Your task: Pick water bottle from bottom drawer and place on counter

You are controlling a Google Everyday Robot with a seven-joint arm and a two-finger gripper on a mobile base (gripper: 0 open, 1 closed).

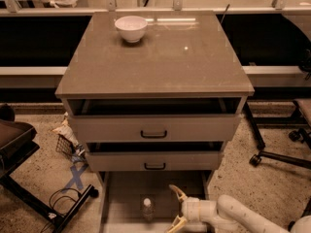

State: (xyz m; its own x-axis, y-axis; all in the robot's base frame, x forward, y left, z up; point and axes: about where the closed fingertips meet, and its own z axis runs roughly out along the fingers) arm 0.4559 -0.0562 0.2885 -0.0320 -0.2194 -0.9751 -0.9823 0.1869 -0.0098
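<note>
Near end of bottom drawer (121, 200) cut off by lower edge, far end hidden under upper drawers (194, 130). Pincer (176, 208), fingers spread, sits right of water bottle (147, 209); arm (243, 217) runs off near-right corner. Bottle label too small to read.

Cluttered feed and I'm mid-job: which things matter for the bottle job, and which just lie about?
Job: water bottle standing in the bottom drawer; counter; pincer, open, beside the bottle.
Lying about: white bowl on the counter; chair base; blue tape cross on the floor.
</note>
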